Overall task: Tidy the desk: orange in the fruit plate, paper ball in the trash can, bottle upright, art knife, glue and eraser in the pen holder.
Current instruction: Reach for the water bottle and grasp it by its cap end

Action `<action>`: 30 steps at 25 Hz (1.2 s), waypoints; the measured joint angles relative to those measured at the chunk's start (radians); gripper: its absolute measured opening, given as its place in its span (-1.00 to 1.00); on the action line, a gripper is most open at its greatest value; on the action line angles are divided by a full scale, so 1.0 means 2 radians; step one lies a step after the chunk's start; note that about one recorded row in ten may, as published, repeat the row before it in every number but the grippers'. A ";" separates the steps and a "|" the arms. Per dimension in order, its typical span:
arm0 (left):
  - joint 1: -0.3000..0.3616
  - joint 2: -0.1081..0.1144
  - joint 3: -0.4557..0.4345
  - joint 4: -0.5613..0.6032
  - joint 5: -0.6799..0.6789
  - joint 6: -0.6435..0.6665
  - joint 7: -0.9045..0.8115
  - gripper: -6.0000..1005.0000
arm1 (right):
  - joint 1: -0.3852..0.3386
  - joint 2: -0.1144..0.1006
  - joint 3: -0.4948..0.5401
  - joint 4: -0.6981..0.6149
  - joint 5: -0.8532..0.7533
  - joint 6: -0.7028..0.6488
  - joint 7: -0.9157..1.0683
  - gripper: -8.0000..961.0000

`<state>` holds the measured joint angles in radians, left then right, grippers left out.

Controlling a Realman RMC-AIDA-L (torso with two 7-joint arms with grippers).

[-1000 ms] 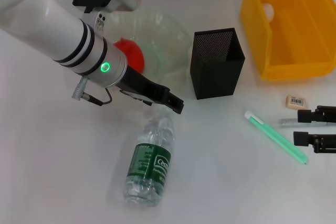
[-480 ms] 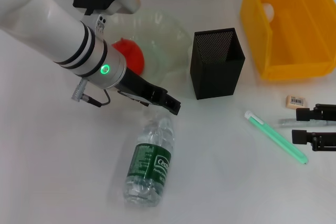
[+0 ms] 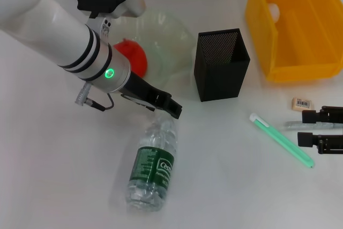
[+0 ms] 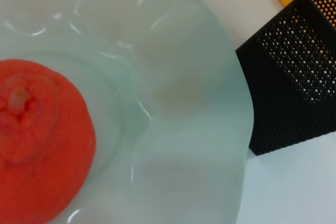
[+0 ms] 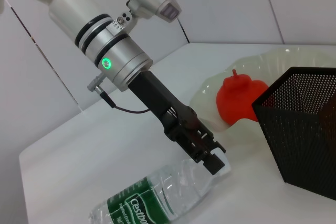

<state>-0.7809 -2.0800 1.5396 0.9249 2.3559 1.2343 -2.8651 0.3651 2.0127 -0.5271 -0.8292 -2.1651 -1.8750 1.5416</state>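
Covering the whole field, a plain white desk [image 3: 64, 186] meets a white wall at the back. Bottle [image 3: 153, 163] lies on its side at front centre, cap end under the left gripper [image 3: 174, 110]; those fingers are open. Orange [image 3: 133, 56] sits in the fruit plate [image 3: 171, 30], partly hidden behind the left arm. Pen holder [image 3: 222, 64] stands upright just right of the plate, trash can [image 3: 292, 25] at far right rear. Art knife lies diagonally at right front; eraser [image 3: 302, 103] and glue lie beside the right gripper [image 3: 308, 128], whose fingers are spread apart, holding nothing, glue between them.
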 joint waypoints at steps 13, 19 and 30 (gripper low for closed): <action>0.001 0.000 0.021 0.003 -0.002 -0.004 0.003 -0.03 | -0.003 0.001 0.000 0.000 0.000 0.003 0.000 0.52; 0.013 0.000 0.026 0.024 -0.004 0.001 0.005 -0.03 | -0.004 0.001 0.001 0.001 0.000 0.004 0.000 0.52; 0.111 0.004 0.033 0.220 -0.045 0.040 0.064 -0.03 | -0.002 0.000 0.002 0.012 0.000 0.010 0.000 0.52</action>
<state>-0.5596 -2.0726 1.6061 1.3652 2.2653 1.3141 -2.7374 0.3616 2.0118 -0.5230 -0.8050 -2.1641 -1.8558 1.5417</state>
